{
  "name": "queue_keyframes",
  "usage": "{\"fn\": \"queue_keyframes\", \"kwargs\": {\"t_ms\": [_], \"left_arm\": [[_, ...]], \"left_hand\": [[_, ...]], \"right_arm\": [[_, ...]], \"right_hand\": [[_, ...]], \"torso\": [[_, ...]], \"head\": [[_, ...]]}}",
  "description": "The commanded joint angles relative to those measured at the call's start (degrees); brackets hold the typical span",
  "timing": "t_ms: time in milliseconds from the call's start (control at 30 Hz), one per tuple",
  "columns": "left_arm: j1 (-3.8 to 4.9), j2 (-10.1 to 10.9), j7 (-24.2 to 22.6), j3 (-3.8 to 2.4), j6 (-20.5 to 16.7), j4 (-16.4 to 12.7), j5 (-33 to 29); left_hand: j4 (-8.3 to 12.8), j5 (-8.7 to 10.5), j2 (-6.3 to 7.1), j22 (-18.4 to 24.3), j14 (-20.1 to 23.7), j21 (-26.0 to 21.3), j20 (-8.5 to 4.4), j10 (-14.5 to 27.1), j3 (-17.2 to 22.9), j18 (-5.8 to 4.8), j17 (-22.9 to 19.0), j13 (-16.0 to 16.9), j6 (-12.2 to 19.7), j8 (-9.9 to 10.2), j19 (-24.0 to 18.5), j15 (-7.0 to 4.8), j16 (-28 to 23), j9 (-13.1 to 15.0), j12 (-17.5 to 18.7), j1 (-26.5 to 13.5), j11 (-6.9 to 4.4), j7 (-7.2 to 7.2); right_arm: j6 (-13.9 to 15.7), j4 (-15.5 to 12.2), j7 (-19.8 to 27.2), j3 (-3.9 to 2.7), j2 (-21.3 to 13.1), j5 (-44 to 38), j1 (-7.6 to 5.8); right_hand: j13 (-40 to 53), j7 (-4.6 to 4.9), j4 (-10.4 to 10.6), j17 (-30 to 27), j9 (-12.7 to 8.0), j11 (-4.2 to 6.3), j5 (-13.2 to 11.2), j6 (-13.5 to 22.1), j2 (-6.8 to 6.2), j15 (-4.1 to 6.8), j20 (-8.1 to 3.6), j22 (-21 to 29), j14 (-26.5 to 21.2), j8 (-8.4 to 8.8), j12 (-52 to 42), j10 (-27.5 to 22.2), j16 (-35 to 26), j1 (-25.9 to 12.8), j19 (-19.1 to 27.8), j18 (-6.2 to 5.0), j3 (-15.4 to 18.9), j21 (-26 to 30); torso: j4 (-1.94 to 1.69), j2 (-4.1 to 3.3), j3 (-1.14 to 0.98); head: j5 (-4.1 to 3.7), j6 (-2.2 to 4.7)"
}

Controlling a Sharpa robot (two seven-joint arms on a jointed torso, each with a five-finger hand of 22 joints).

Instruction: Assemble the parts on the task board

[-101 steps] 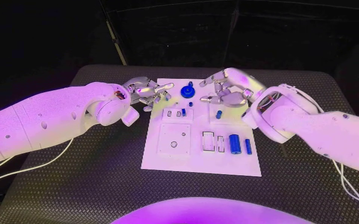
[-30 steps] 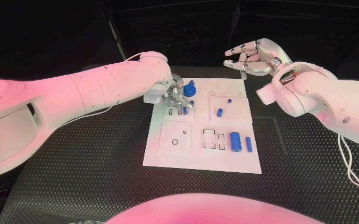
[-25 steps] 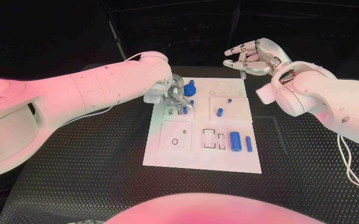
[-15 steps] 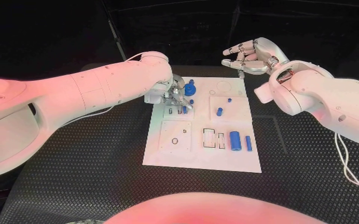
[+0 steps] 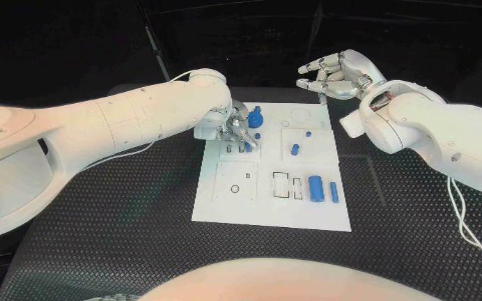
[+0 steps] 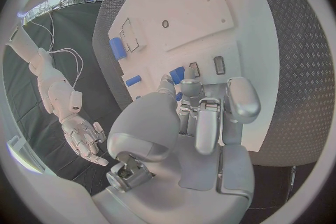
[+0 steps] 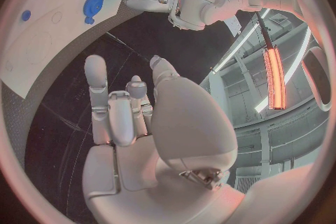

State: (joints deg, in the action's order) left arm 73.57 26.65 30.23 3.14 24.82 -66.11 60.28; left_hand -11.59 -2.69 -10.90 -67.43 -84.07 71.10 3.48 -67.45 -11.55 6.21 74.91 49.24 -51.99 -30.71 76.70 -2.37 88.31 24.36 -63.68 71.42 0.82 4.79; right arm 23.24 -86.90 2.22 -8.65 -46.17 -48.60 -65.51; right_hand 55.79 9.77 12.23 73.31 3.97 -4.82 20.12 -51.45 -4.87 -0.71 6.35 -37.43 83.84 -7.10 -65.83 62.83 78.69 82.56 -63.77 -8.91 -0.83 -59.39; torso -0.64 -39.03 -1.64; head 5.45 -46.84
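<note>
No writing is legible on the flat white task board, which lies mid-table on black textured matting. The left hand pinches a small blue peg at the board's far-left slots. The right hand is raised beyond the board, fingers loosely spread, holding nothing.

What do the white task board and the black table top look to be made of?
White task board: likely matte plastic or painted plate; flat, even, no glare, with crisp cut-out recesses. Black table top: seems a textured rubbery mat, showing a fine repeating raised pattern.
</note>
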Motion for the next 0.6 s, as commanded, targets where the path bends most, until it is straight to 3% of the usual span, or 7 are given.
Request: {"fn": "queue_keyframes", "kwargs": {"t_ms": [33, 267, 400, 600], "left_arm": [[0.07, 0.03, 0.40, -0.03, -0.44, -0.07, -2.42], [0.06, 0.27, -0.01, -0.04, -3.70, -0.32, -4.90], [0.05, 0.53, -0.09, -0.04, -4.55, -0.55, -6.44], [0.01, 1.70, -0.18, -0.04, -6.26, -1.52, -10.19]], "left_hand": [[1.42, -0.11, -0.80, -0.11, -5.09, -0.13, 0.00, 0.50, 1.74, -0.70, 12.90, -0.05, 0.61, -0.36, -0.35, -0.55, 0.12, 0.35, 0.30, 2.13, -0.24, -0.05], [6.68, -0.14, -3.09, -0.39, -5.14, -0.02, -0.43, 1.09, 8.00, -0.73, 13.02, -0.55, 1.81, -1.06, -0.25, -1.08, 0.20, 1.48, 1.14, 8.46, -0.93, -0.73], [9.10, -0.15, -3.41, -0.49, -5.16, 0.00, -0.68, 1.39, 11.36, -0.74, 13.07, -0.91, 2.37, -1.65, -0.26, -1.29, 0.24, 2.24, 1.78, 10.53, -1.09, -0.86], [11.14, 0.01, -0.81, -0.84, -5.21, 0.06, -0.69, 0.80, 19.84, -0.79, 13.19, -1.14, 3.79, -3.77, -0.23, -1.03, 0.32, 4.80, 2.28, 7.08, -1.00, -0.53]], "right_arm": [[-0.09, 0.06, 0.01, -0.06, 0.15, -0.34, -0.13], [-0.36, 0.37, -0.41, -0.05, 0.31, -0.87, -0.12], [-0.51, 0.54, -0.48, -0.05, 0.39, -0.92, -0.12], [-0.55, 0.97, -0.35, -0.05, 0.65, -0.95, -0.12]], "right_hand": [[-0.08, 0.12, 0.08, -0.07, -0.08, -0.07, 0.23, 0.43, 0.38, 0.38, 0.06, 0.07, 1.67, -0.19, 0.24, -0.44, -0.42, 0.02, 0.43, -0.70, 0.35, 0.27], [-0.15, 0.13, 0.05, -0.62, -0.07, -0.08, 0.42, 0.45, 0.39, 0.36, 0.07, 0.45, 1.50, -0.22, 0.24, -0.50, -0.83, 0.06, 0.61, -0.75, 0.38, 0.55], [-0.26, 0.14, 0.00, -0.76, -0.05, -0.10, 0.85, 0.45, 0.44, 0.34, 0.10, 0.65, 1.44, -0.30, 0.23, -0.59, -1.00, 0.12, 0.71, -0.77, 0.42, 0.76], [-0.41, 0.14, -0.09, -0.81, -0.02, -0.09, 1.96, 0.42, 0.53, 0.34, 0.11, 0.81, 1.42, -0.46, 0.16, -0.66, -1.12, 0.24, 0.73, -0.78, 0.45, 1.00]], "torso": [[-0.06, -0.03, -0.02], [-0.05, -0.09, -0.01], [-0.10, -0.07, -0.01], [-0.18, -0.03, -0.04]], "head": [[-0.04, -0.07], [-0.05, -0.21], [-0.06, -0.34], [0.00, -0.34]]}}
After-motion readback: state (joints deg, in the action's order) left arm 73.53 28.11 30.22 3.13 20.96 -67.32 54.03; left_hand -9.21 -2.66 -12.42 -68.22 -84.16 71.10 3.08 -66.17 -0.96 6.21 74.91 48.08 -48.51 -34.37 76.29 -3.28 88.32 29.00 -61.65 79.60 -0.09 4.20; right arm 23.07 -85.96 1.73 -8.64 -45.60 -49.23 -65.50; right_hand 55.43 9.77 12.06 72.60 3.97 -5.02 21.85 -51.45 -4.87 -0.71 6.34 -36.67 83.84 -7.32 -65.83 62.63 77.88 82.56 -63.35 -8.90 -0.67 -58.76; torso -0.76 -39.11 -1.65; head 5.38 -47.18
